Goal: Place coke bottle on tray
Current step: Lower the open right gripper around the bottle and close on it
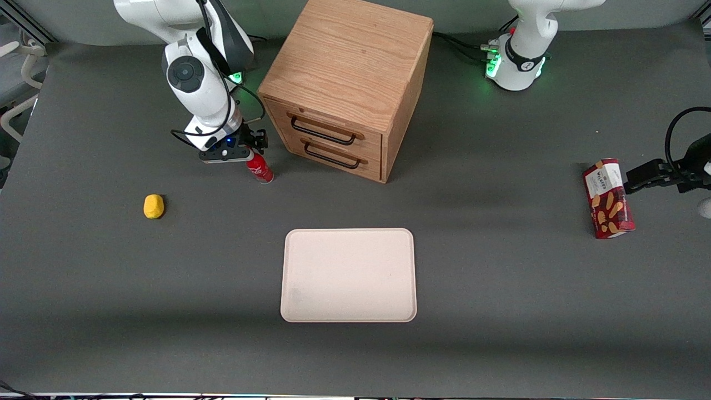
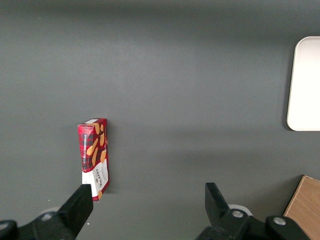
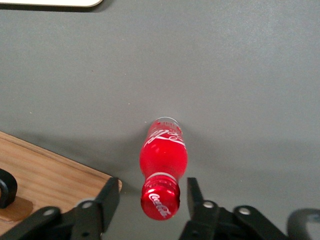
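The coke bottle (image 1: 260,168) is small, all red, with white script, and stands upright on the grey table close in front of the wooden drawer cabinet (image 1: 347,83). My gripper (image 1: 251,149) hangs just above its cap. In the right wrist view the red cap (image 3: 160,199) sits between my open fingers (image 3: 108,197), with gaps on both sides; the gripper (image 3: 152,200) holds nothing. The cream tray (image 1: 349,275) lies flat and bare, nearer the front camera than the bottle; its edge shows in the right wrist view (image 3: 50,3).
The cabinet has two drawers with dark handles (image 1: 324,131); its corner is close beside my fingers (image 3: 45,175). A yellow lump (image 1: 153,206) lies toward the working arm's end. A red snack box (image 1: 607,198) lies toward the parked arm's end.
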Action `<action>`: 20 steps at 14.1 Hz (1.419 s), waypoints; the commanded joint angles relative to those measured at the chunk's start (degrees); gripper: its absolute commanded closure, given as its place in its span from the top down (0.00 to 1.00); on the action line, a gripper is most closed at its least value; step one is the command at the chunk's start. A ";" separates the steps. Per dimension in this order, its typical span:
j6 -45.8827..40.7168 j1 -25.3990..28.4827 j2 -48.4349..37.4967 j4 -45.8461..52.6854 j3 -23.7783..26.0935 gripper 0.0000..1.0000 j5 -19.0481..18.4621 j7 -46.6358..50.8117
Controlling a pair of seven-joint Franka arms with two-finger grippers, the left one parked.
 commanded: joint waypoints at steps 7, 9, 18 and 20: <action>0.88 0.25 -0.10 -0.36 -0.20 0.00 0.74 -0.46; -0.08 0.25 -0.80 0.08 -0.38 0.00 0.56 -0.46; -17.99 -0.10 -1.95 16.05 -5.47 0.00 -0.05 -5.30; -24.23 -0.28 -0.29 22.90 -6.70 0.00 -0.14 -5.39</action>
